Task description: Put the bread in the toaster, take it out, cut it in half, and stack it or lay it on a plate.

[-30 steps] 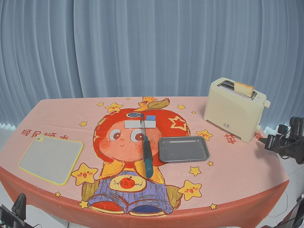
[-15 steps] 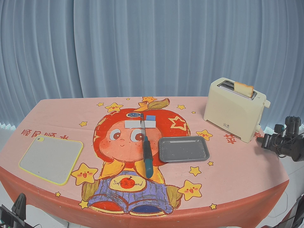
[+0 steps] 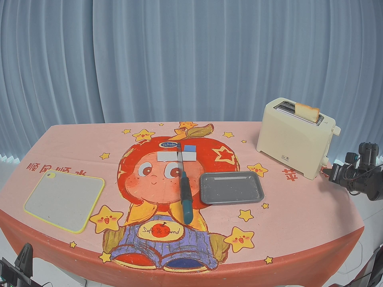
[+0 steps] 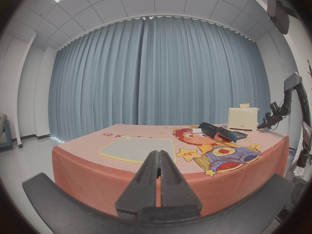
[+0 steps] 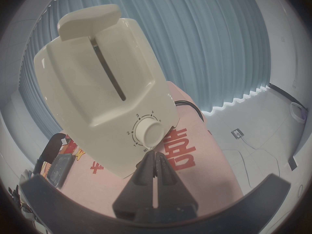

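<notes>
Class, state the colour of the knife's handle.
The knife handle is teal; the head view shows it best.

head: down over table (image 3: pixel 303 212) | left wrist: low, level, off table edge | right wrist: near toaster (image 5: pixel 81 91), shared by all

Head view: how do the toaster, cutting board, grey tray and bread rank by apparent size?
Largest: the toaster and the cutting board, too alike to rank.
Then the grey tray.
Smallest: the bread, partly sunk in the toaster.
</notes>
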Robot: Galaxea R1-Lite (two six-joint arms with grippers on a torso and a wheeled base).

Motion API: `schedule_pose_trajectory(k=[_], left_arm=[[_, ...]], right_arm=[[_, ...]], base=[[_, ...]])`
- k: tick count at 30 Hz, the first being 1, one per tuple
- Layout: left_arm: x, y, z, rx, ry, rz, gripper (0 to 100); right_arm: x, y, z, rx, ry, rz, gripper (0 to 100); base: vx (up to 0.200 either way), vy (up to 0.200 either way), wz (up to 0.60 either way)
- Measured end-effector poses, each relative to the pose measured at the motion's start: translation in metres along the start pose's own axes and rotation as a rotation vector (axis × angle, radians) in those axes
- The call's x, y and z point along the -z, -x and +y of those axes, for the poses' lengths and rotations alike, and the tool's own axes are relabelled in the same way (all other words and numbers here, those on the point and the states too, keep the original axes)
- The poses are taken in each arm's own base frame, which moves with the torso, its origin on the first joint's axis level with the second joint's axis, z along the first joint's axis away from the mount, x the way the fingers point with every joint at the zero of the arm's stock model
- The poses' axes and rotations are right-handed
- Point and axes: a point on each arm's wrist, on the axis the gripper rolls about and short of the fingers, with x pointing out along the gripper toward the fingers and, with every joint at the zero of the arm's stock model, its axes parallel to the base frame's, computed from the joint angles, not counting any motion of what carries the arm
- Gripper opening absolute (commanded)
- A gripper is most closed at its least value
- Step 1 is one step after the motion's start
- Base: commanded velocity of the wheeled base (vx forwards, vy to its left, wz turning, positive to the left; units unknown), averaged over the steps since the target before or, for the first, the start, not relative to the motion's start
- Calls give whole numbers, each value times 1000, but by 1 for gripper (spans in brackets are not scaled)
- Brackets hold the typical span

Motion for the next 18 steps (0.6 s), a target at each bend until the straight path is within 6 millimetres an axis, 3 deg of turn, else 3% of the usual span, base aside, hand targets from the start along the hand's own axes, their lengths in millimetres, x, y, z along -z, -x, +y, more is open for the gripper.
schedule_pose_trajectory(k=[18], left_arm=[[0, 0, 0, 0, 0, 0, 0]], right_arm=[[-5, 6, 5, -9, 7, -27, 0]], base=[[0, 0, 0]])
